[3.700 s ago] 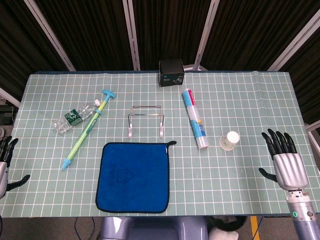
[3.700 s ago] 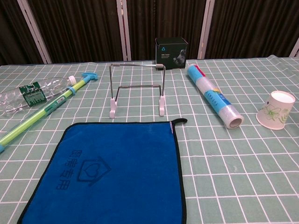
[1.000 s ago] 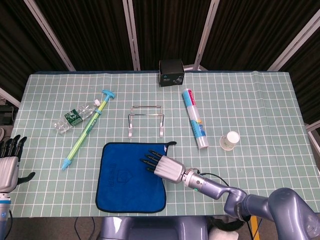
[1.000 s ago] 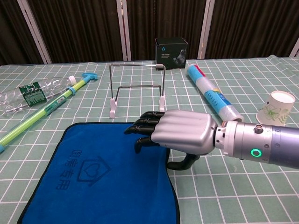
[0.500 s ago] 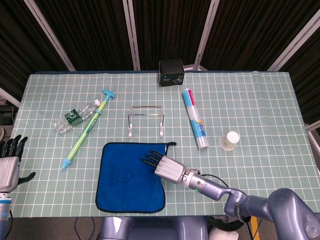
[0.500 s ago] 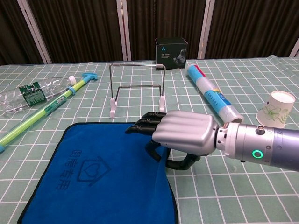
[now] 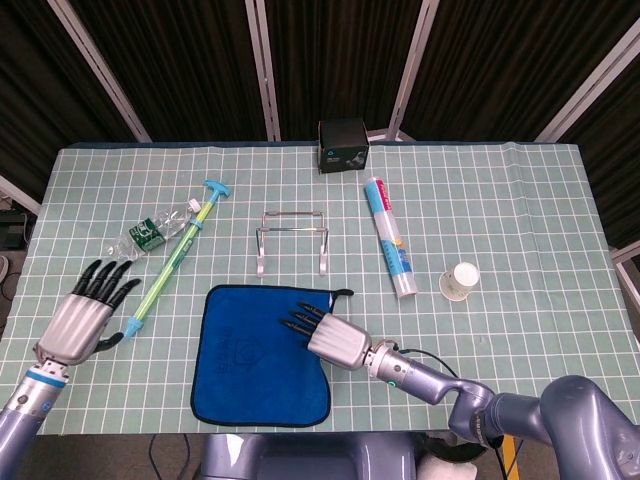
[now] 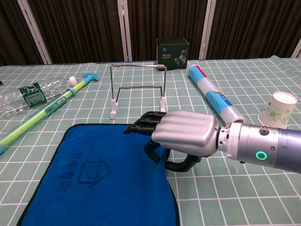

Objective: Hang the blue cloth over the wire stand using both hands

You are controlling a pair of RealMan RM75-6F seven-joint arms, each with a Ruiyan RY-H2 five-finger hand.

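Cloth flat on table, just in front of stand, not touching it. Right hand over cloth's right edge; fingers extended above fabric, thumb hooked under hem. Grip on cloth: cannot tell. Left hand at table's left edge, fingers spread, empty, well apart from cloth.

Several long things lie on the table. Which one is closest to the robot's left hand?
The green rod with the turquoise T-handle: its lower end lies just beside the left hand. The crushed plastic bottle lies farther up, and the blue-and-white roll is across the table.
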